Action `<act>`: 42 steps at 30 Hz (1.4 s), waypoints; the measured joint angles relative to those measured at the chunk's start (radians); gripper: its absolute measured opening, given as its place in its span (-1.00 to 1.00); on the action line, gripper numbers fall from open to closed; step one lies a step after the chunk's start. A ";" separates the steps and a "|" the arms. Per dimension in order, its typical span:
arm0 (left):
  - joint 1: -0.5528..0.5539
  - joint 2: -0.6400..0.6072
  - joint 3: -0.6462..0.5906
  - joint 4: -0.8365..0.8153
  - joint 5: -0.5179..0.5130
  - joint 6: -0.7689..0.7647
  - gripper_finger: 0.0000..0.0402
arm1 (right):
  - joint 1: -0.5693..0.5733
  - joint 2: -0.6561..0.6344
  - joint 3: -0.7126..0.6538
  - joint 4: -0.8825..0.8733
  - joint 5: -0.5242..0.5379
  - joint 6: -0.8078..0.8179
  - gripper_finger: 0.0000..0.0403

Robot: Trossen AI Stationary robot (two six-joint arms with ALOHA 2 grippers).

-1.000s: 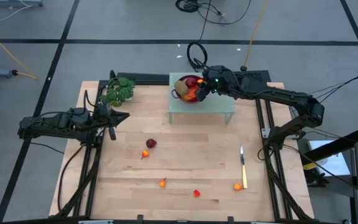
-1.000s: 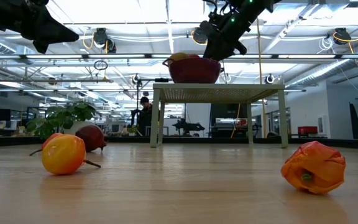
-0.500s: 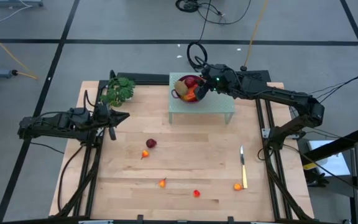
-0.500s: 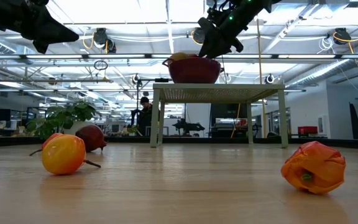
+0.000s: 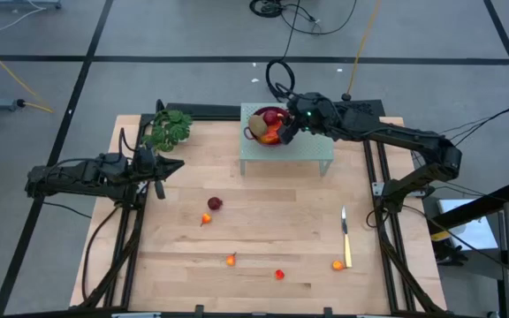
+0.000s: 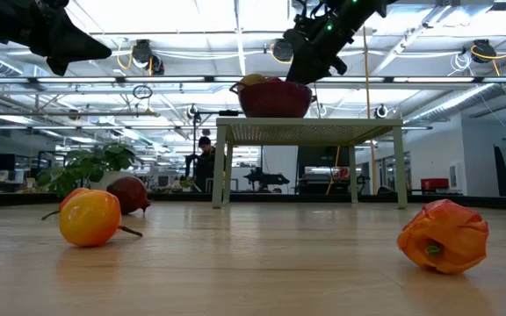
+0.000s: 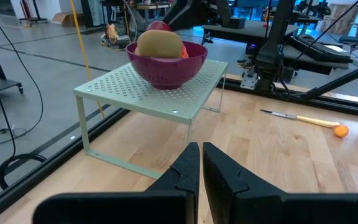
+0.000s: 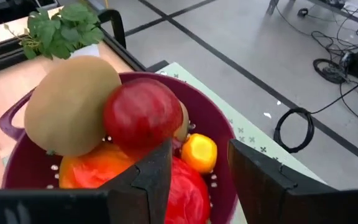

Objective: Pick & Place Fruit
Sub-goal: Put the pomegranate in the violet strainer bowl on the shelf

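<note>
A purple bowl [image 8: 224,126] stands on a pale green perforated stand [image 5: 312,152] at the table's far middle. It holds a brown-green oval [image 8: 70,112], a dark red ball [image 8: 142,115], a small yellow-orange piece [image 8: 199,163] and orange-red pieces [image 8: 188,186]. My right gripper [image 5: 286,126] hovers over the bowl's right side, open, its fingers [image 8: 157,177] apart above the fruit with nothing between them. On the wooden table lie a dark red ball [image 5: 215,204] and several small orange pieces [image 5: 231,260]. My left gripper [image 5: 179,165] waits shut above the table's left side.
A leafy green sprig [image 5: 168,128] lies at the far left corner. A slim yellow-handled knife [image 5: 345,237] lies near the right edge, with an orange piece [image 5: 338,264] beside it. Bare wood stretches between the stand and the scattered fruit.
</note>
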 joint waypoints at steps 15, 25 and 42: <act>0.000 0.000 0.000 0.000 0.008 -0.007 -0.90 | 0.041 -0.126 0.000 -0.019 0.060 -0.080 -0.25; 0.000 0.093 0.000 0.009 0.133 -0.091 -0.91 | 0.163 -0.231 0.000 -0.064 0.173 -0.059 -0.25; -0.062 0.395 0.003 0.122 0.308 -0.269 -0.91 | 0.322 -0.484 -0.218 -0.086 0.210 0.037 -0.25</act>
